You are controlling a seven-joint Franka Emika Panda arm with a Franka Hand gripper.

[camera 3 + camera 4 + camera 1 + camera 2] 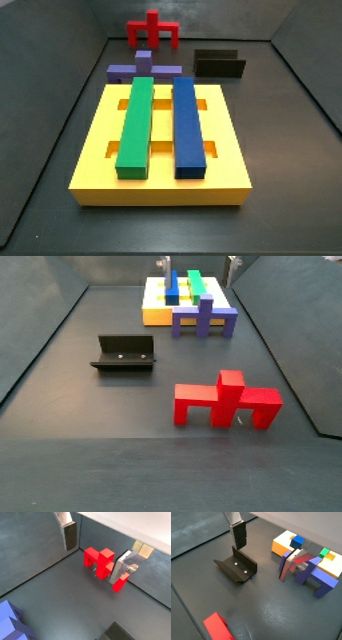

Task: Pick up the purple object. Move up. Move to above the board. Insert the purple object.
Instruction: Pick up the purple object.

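The board (pixel 160 175) is laid flat on the bench (pixel 287 190), with two long bars (pixel 135 125) set side by side along its top. The purple object (pixel 143 70) is placed just beyond the board's far end, the fixture (pixel 221 65) beside it, the red piece (pixel 154 32) farther back. The gripper (pixel 295 564) is positioned beside the purple object in a wrist view

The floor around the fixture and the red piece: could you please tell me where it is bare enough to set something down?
Bare floor lies between the fixture and the red piece, and in front of both. It is crowded where the purple object stands against the board. The gripper shows in a wrist view beside the purple object.
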